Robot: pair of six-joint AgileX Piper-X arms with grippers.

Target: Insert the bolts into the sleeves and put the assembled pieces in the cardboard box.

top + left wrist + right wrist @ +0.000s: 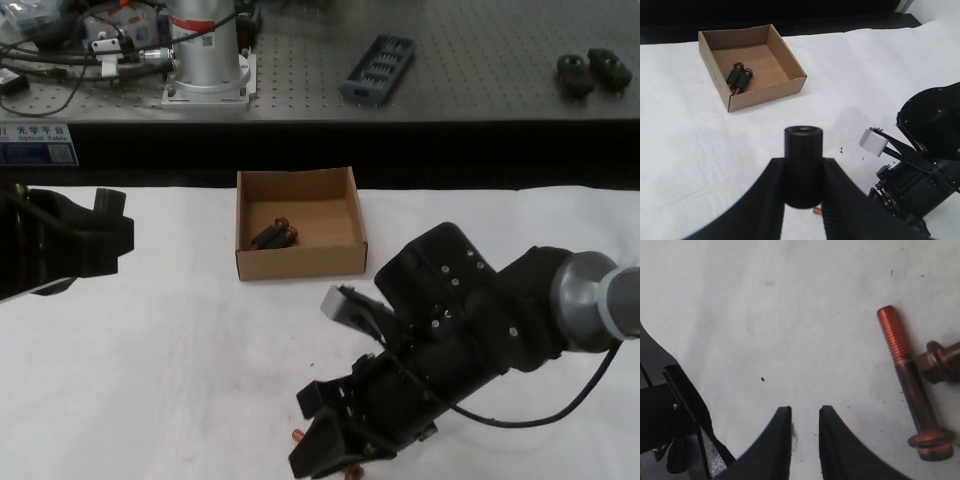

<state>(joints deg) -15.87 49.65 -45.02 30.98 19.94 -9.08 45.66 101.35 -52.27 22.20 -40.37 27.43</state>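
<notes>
- L gripper [804,172]: fingers [765,200] pinch a black sleeve [804,145] from both sides. Sleeve is upright, open bore up, over the white cloth [700,150].
- Copper bit [816,212] on cloth just beside sleeve's lower end, mostly hidden. Can't tell what it is.
- R gripper [805,412]: low over cloth at near edge of bench. Tips slightly apart, narrow gap, nothing btwn them.
- Bolt [910,385]: copper, lies flat on cloth near R gripper, off to one side, clear of the tips. Threaded end points away from its flanged head.
- 2nd bolt [942,362]: head touches or overlaps 1st bolt's shank, rest cut off at frame edge.
- Box [300,262]: open cardboard, on cloth at far middle, well apart from both grippers.
- 2 assembled pieces [275,235]: in box, side by side and touching, toward its L side.
- Behind cloth: perforated metal table [450,70] w/ silver post [205,45] and blue-grey rack [378,66].
</notes>
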